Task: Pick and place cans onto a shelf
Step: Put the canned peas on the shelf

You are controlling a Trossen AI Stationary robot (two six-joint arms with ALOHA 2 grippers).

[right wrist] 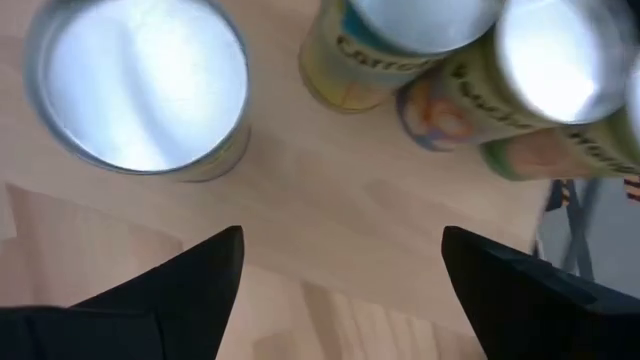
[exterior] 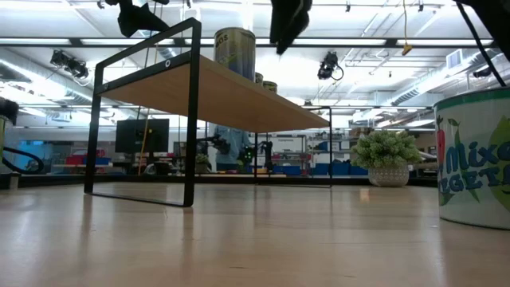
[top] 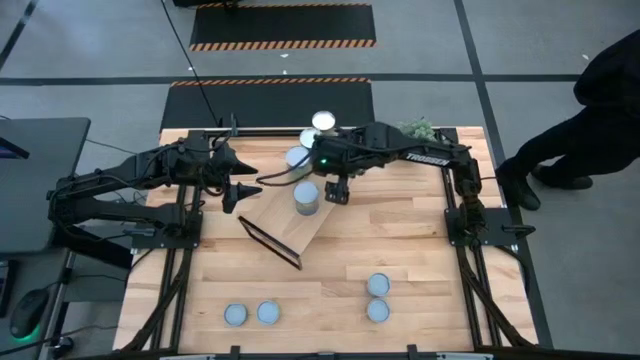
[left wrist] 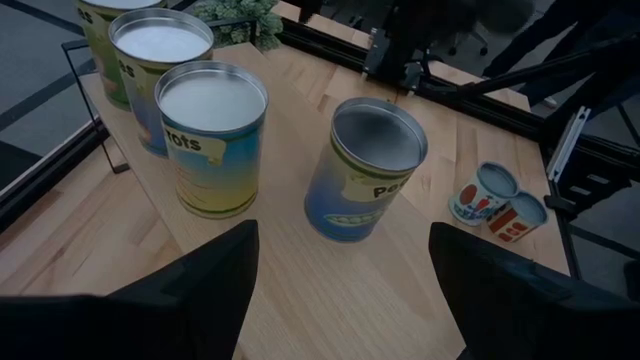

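On the shelf [top: 290, 225], which stands aslant near the middle of the table [top: 420, 250], four cans are lined up toward the table's far edge. The nearest can [left wrist: 365, 170] on the shelf has a blue label with letters reading "pe…"; the next can [left wrist: 212, 140] has a yellow and blue label ending in "…ots"; the two behind it also show some letters. A can [exterior: 476, 159] close to the low camera reads "Mixe…" over "…EGET…". The right arm carries the word "TROSSEN". The right gripper [top: 336, 192] hovers just beside the nearest shelf can, fingers spread wide and holding nothing. The left gripper [top: 240, 193] hangs near the shelf's left side, fingers also wide apart and empty. Two cans [top: 251, 314] sit near the table's front edge at left, and two more cans [top: 378, 297] at right.
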